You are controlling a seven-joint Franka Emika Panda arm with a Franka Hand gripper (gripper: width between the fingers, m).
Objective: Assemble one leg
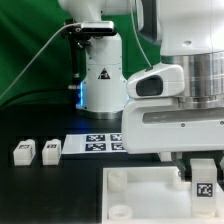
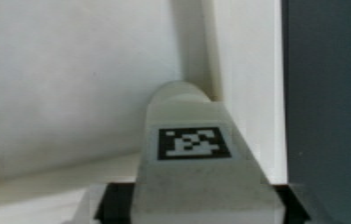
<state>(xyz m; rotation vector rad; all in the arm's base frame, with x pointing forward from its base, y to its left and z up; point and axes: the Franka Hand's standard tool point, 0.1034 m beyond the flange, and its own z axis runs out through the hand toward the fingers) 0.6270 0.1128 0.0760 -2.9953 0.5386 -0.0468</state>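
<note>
My gripper point(image 1: 203, 178) is shut on one leg point(image 1: 204, 188), a small white block with a black-and-white marker. It holds the leg over the right part of the large white tray point(image 1: 140, 195). In the wrist view the leg point(image 2: 191, 130) sits between my dark fingers point(image 2: 119, 202), and the gripper point(image 2: 198, 206) is closed on its sides. The leg's far end is near the tray's edge point(image 2: 198, 50). I cannot tell whether it touches the tray. Two more legs point(image 1: 23, 152) point(image 1: 51, 150) lie on the black table at the exterior view's left.
The marker board point(image 1: 100, 142) lies flat behind the tray. The robot's white base point(image 1: 100, 70) stands behind it. A round corner socket point(image 1: 118, 180) sits at the tray's left corner. Dark table point(image 2: 332, 100) shows beside the tray.
</note>
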